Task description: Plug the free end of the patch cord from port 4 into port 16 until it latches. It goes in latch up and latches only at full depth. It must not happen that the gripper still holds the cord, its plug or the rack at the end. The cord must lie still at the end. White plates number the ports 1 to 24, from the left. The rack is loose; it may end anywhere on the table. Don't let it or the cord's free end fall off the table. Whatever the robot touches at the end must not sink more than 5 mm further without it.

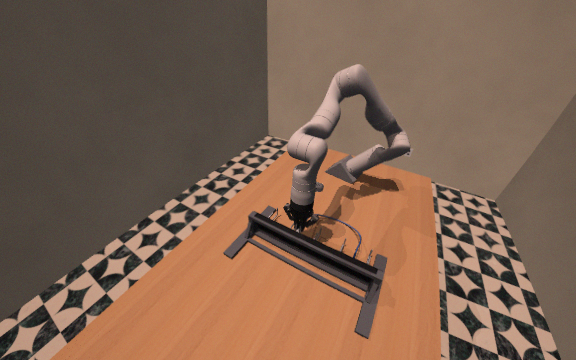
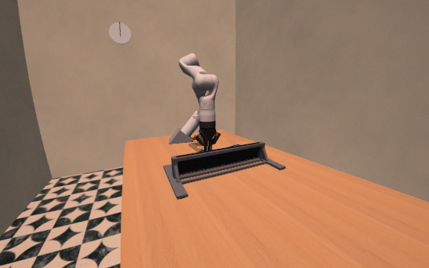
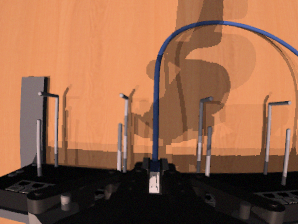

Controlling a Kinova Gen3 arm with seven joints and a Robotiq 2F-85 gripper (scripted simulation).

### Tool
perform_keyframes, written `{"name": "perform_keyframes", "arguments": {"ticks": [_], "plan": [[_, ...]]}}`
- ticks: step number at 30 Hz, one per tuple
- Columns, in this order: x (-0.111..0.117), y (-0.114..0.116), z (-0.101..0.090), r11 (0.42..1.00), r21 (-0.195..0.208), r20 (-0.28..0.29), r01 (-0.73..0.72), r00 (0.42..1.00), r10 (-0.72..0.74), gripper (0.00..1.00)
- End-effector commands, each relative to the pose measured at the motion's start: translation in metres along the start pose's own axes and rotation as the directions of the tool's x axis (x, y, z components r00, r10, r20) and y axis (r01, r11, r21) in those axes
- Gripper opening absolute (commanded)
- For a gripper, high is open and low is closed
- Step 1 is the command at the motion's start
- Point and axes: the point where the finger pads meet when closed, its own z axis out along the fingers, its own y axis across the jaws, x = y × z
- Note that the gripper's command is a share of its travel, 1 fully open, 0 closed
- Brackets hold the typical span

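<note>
Gripper (image 1: 299, 223) down low right behind the rack, fingers pinched on the plug (image 3: 153, 181) at the free end of the blue patch cord (image 3: 158, 96). The wrist view shows it cleanly: that small pale plug sits dead centre between the dark finger pads, and the cord rises straight up out of it, then arcs over to the right and leaves the picture.

From the top view, the cord (image 1: 346, 229) loops out from the gripper over the orange table (image 1: 218, 310) and curves back down toward the far end of the rack (image 1: 368, 305), ending at its back side; the exact port there is too small to make out. The rack itself is a long dark grey frame lying diagonally across the table, both feet flat on the wood, well away from every edge.

The arm (image 1: 318, 125) folds up high, elbows over, and comes straight down with the wrist vertical. The exterior view confirms it: the gripper (image 2: 207, 143) stands upright just behind the rack's top bar (image 2: 218, 153), toward its left half as seen from this side.

In the wrist view, thin upright grey pins (image 3: 202, 129) stand in a row on either side of the cord. The port numbers cannot be read from any view, so which port the plug faces cannot be told.
</note>
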Motion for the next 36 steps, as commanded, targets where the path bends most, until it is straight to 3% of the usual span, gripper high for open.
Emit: {"name": "perform_keyframes", "arguments": {"ticks": [1,36], "plan": [[0.0,0.0002,-0.0028,1.0,-0.005,0.002,-0.001,1.0,0.001,0.0],[-0.002,-0.0006,-0.0032,1.0,-0.004,0.003,-0.003,1.0,0.003,0.0]]}}
